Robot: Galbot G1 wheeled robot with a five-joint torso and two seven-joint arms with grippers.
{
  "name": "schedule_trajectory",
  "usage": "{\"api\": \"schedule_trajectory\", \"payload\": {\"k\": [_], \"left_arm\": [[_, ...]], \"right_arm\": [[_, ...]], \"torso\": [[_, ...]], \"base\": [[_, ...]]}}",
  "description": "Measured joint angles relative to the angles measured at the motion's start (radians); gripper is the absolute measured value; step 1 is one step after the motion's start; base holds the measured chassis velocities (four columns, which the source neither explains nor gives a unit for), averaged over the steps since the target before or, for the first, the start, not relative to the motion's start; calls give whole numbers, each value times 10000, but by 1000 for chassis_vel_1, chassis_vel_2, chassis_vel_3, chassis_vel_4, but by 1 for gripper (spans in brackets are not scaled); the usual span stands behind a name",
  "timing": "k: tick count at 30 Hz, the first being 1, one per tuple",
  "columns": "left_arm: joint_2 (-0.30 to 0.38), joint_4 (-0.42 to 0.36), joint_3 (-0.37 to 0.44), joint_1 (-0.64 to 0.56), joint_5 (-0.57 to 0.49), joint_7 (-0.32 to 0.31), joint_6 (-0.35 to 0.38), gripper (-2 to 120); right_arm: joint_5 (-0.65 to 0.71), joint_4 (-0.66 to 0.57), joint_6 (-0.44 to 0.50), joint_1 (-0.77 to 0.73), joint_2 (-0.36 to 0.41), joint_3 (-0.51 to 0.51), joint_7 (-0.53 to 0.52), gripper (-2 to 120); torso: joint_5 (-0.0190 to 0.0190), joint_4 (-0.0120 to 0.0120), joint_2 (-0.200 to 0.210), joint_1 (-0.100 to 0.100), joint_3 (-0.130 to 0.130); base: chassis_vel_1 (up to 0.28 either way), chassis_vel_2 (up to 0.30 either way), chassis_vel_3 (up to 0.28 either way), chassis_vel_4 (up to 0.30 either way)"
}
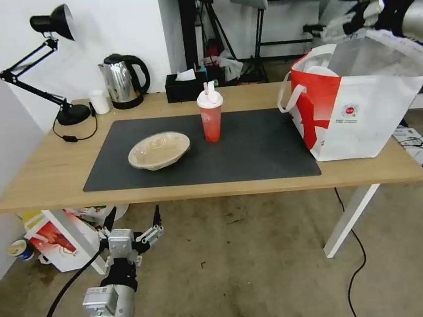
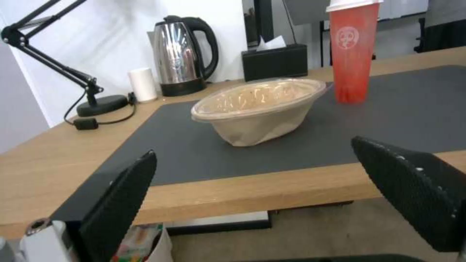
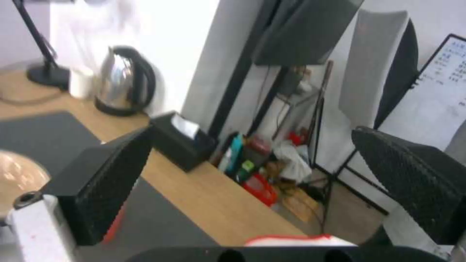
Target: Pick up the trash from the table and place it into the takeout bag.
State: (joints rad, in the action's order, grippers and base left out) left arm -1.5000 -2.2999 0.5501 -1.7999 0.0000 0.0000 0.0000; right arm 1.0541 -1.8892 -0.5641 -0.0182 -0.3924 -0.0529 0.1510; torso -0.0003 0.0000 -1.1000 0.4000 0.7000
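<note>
Already one white bowl sat inside the takeout bag, which stood on the table at the edge of the grey mat. I judged that as one piece of three done. You had two left, both on the mat: the beige dish well away from the bag, and the red cup with its white lid between the dish and the bag.

Your left gripper was in front of the table's near edge, a little higher than its top, on the dish's side, fingers spread wide and empty, facing the dish. Your right gripper was up above the bag's far side, also wide open with nothing held.

Beyond the mat, along the table's back edge, stood a black desk lamp, a small white cup, a steel kettle and a black tissue box. Under the table, below the lamp, a smaller red-and-white bag sat on the stained floor, and stands and clutter filled the room behind.
</note>
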Motion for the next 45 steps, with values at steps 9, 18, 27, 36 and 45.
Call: {"api": "schedule_trajectory", "payload": {"k": [9, 18, 27, 36, 45], "left_arm": [[0, 0, 0, -1, 0, 0, 0, 100], [0, -1, -1, 0, 0, 0, 0, 100], [-1, 0, -1, 0, 0, 0, 0, 100], [0, 0, 0, -1, 0, 1, 0, 100], [0, 0, 1, 0, 0, 0, 0, 100]], "right_arm": [[1424, -2349, 1074, -1862, -505, 1435, -4325, 100], [681, -3976, 2179, -5119, -1332, 3308, -5653, 100], [-1182, -5145, 2611, -8872, -2923, 5977, -5582, 100], [-3881, -6053, 3755, -12339, -5124, 7234, -5128, 100], [-5754, -6100, 5238, -14620, -6824, 7065, -4799, 100]], "torso": [[-1, 1, 0, 0, 0], [-1, -1, -1, -1, 0], [1, 0, 0, -1, 0], [3, -2, -1, 0, -1], [1, -1, -1, -1, -1]], "base": [[0, 0, 0, 0], [0, 0, 0, 0], [0, 0, 0, 0], [0, 0, 0, 0], [0, 0, 0, 0]]}}
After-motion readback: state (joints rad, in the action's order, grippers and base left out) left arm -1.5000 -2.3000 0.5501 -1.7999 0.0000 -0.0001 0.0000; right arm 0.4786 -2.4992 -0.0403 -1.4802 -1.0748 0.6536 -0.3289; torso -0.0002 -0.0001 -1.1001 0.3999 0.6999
